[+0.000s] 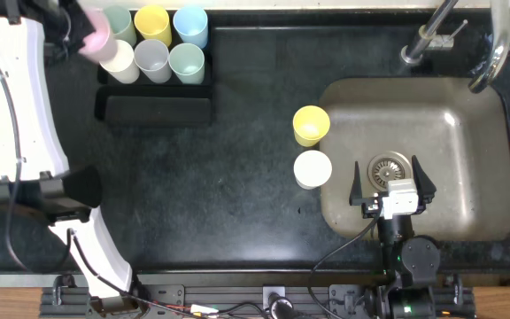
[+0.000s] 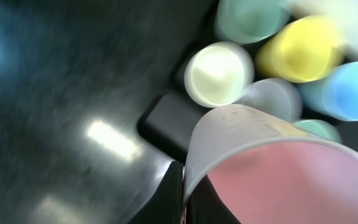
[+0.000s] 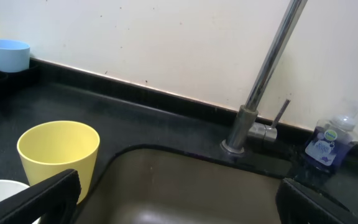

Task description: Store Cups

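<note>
Starting at the left: the left gripper (image 2: 184, 202) is pinching the pink cup (image 2: 272, 180) by its rim, with one finger outside the wall. It's holding the cup tilted over the back-left corner of the rack (image 1: 153, 108), right next to the cream cup (image 2: 219, 73) and the back-left mint cup (image 2: 271, 99). My biggest worry is that a rim pinch on a thin plastic wall isn't much of a hold, so the cup could swing or slip if the arm moves fast. The rack's front row is still empty, but if the cup comes down off-centre it could catch a neighbour's rim and tip it or end up crooked. I'd guess it can go into the empty front row. Moving right, the loose yellow cup (image 1: 311, 124) and the white cup (image 1: 312, 168) sit close together on the counter (image 1: 237, 177), just beside the edge of the sink (image 1: 467, 115). A sloppy grab on one could bump the other into the basin. Far right, the right gripper (image 1: 392, 184) hangs over the sink with its jaws spread wide and nothing in them, so no trouble there.
</note>
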Controlling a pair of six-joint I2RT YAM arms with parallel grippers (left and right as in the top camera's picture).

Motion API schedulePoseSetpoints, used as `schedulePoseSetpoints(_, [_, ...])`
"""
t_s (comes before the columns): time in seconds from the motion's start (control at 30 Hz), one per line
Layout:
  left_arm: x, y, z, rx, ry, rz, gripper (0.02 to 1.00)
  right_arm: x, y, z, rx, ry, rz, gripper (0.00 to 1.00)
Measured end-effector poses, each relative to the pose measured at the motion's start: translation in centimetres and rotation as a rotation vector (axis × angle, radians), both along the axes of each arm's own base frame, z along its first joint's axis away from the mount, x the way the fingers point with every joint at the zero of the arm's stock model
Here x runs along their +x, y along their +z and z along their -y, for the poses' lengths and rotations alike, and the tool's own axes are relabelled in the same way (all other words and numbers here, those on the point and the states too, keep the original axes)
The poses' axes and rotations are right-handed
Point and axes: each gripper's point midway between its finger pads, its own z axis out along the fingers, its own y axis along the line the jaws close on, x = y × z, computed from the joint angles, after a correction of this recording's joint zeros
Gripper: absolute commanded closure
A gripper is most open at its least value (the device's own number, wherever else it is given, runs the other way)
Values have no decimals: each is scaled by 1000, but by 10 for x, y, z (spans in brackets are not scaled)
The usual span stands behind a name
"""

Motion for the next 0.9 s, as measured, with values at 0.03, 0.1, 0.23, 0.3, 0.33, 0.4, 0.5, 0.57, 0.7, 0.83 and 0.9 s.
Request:
schedulePoseSetpoints(0.03, [-4, -10, -4, -5, 11, -37, 982, 0, 0, 0, 0, 0, 0, 5])
schedulePoseSetpoints(0.1, [-9, -34, -12, -18, 30, -110, 982, 0, 0, 0, 0, 1, 0, 5])
schedulePoseSetpoints(0.23, [-2, -70, -16, -38, 43, -151, 982, 0, 0, 0, 0, 0, 0, 3])
schedulePoseSetpoints(0.3, [0, -85, -14, -54, 47, -162, 982, 0, 0, 0, 0, 0, 0, 3])
schedulePoseSetpoints(0.33, [1, -92, -13, -64, 51, -170, 982, 0, 0, 0, 1, 0, 0, 3])
schedulePoseSetpoints(0.4, [2, -103, -11, -76, 53, -178, 982, 0, 0, 0, 0, 0, 0, 3])
schedulePoseSetpoints(0.5, [-2, -117, -9, -89, 58, -204, 982, 0, 0, 0, 0, 0, 0, 3])
schedulePoseSetpoints(0.57, [-6, -123, -8, -94, 64, -211, 982, 0, 0, 0, 0, 0, 0, 3])
schedulePoseSetpoints(0.7, [-10, -120, -7, -96, 76, -150, 982, 0, 0, 0, 0, 0, 0, 3])
schedulePoseSetpoints(0.83, [-16, -115, -4, -101, 92, -82, 982, 0, 0, 0, 0, 0, 0, 5])
schedulePoseSetpoints(0.9, [-18, -116, -4, -103, 95, -76, 982, 0, 0, 0, 0, 0, 0, 3])
